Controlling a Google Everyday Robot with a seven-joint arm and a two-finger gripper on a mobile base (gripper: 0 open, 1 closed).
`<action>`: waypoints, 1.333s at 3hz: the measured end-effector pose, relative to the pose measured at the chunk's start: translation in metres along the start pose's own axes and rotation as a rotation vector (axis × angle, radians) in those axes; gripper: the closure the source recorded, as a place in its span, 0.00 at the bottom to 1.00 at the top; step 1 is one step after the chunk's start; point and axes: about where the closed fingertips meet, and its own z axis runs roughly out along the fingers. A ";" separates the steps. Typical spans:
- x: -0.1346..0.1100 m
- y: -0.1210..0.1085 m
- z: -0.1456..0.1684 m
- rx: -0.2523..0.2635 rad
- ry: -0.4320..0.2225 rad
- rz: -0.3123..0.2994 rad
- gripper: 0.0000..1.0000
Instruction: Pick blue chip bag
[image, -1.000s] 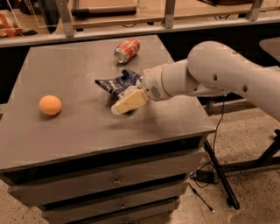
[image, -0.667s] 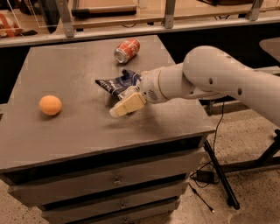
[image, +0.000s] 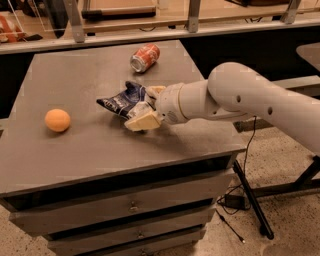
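Fingers (image: 142, 121) spread wide, straddling rt end of blue chip bag (image: 122, 100); contact unclear. Bag flat on table (image: 75, 150), frame ctr. Gripper (image: 141, 106) low over tabletop, arm (image: 240, 95) from right. Soda can (image: 145, 57) upper ctr, orange ball (image: 57, 120) left.

Navy bag (image: 122, 100) (white-patched), cream jaws at it

Lab or workshop, grey drawer cabinet (image: 100, 150), floor cables (image: 231, 226), claw (image: 139, 107) over cabinet top
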 end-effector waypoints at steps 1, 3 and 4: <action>0.000 0.005 0.004 0.001 0.009 -0.067 0.61; -0.002 0.005 0.002 0.008 0.011 -0.073 1.00; -0.023 0.000 -0.010 0.006 -0.038 -0.010 1.00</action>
